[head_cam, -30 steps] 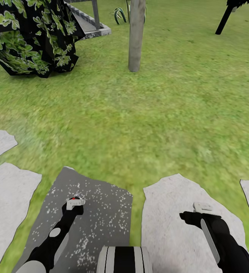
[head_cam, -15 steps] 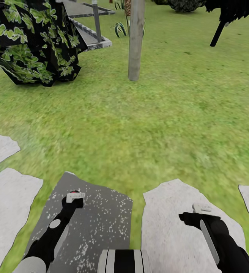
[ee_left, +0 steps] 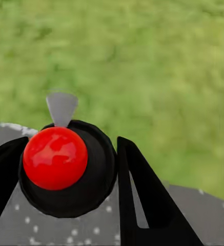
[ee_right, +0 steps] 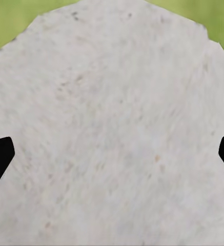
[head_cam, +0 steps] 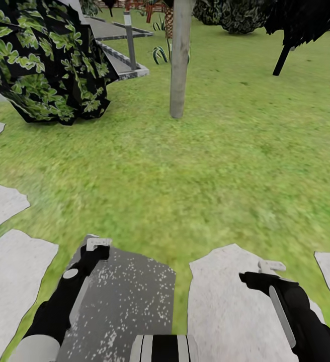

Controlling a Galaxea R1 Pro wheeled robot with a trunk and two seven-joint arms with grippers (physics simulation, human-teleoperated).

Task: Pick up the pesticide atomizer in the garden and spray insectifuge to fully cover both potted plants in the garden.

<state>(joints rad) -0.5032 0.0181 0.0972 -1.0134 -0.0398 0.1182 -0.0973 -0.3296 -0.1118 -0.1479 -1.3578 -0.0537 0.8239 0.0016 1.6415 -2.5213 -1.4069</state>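
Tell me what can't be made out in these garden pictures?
- Right claw: the right wrist view's edges cut its fingers to two black tips, over a pale stepping stone.
- Left claw: in the left wrist view a red ball sits between the fingers; gripped or not, unclear.
- Dark tree: crown cut by the head view's top.
- Far shrubs: blurred.

The lawn (head_cam: pixel 210 166) is green. One stepping stone (head_cam: pixel 130 301) is dark grey with white specks; another (head_cam: pixel 225 306) is pale grey.
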